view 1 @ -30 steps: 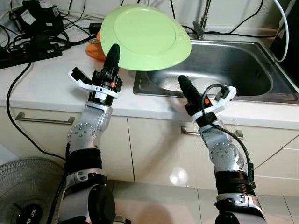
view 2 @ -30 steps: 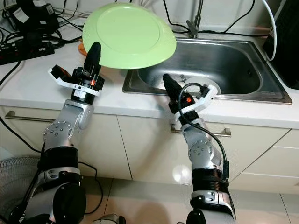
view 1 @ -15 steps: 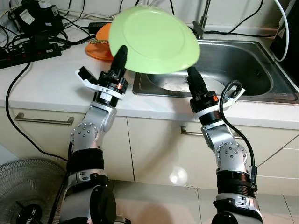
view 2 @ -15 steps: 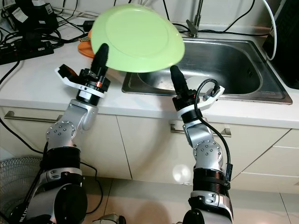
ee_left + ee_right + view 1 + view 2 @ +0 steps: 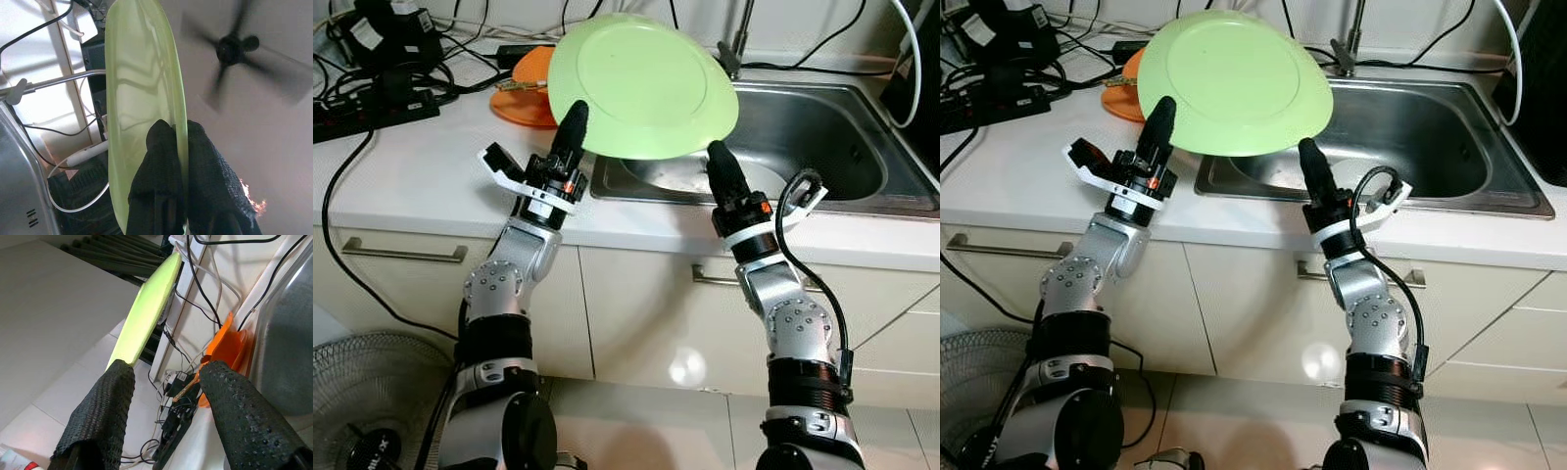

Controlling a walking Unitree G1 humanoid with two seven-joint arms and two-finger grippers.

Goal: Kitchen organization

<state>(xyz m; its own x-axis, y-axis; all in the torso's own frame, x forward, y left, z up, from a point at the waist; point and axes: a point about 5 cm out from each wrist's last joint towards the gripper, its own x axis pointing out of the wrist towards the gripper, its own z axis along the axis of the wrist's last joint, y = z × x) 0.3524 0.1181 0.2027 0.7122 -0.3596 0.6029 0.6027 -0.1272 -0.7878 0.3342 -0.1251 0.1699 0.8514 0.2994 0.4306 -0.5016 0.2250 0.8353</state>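
Observation:
A large light-green plate [image 5: 641, 83] hangs tilted over the counter and the left end of the sink [image 5: 842, 127]. My left gripper [image 5: 573, 122] is shut on its lower left rim; in the left wrist view both black fingers [image 5: 159, 166] pinch the plate's edge [image 5: 137, 98]. My right gripper [image 5: 720, 166] points up at the sink's front edge, just under the plate's lower right rim. In the right wrist view it [image 5: 166, 369] is open, with the plate's edge [image 5: 146, 313] beyond one fingertip and nothing between the fingers.
An orange plate [image 5: 524, 93] lies on the white counter behind the green one. A faucet [image 5: 734, 44] stands at the back of the sink, with something white [image 5: 685, 176] in the basin. Power strips and cables [image 5: 372, 98] crowd the counter's back left. A fan [image 5: 362, 411] sits on the floor.
My left gripper has carried the green plate to the right, toward the sink. My right gripper has risen and turned upward, ending close under the plate's rim.

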